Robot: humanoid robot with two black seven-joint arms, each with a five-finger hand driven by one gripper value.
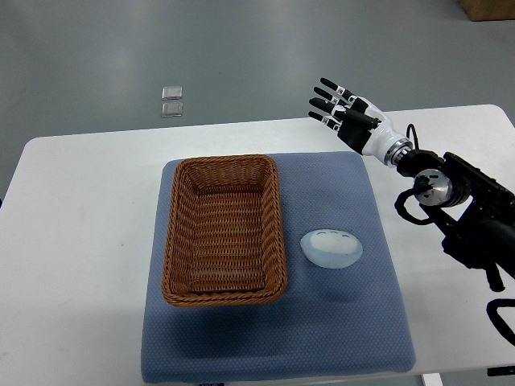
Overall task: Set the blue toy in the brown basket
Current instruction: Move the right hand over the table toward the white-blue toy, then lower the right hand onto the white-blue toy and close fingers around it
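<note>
Blue toy [331, 248] lying on mat [378, 322] at three o'clock of brown basket [224, 232]; right hand [348, 115] raised at one o'clock, fingers spread, empty.

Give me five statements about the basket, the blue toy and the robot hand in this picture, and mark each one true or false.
1. The blue toy lies inside the brown basket. False: it lies on the blue mat, to the right of the basket.
2. The basket holds nothing. True.
3. The right robot hand grips the toy. False: its fingers are spread, it holds nothing and it is well away from the toy, over the far edge of the mat.
4. The basket stands on the blue mat. True.
5. The left arm reaches over the basket. False: no left arm shows in the picture.
</note>
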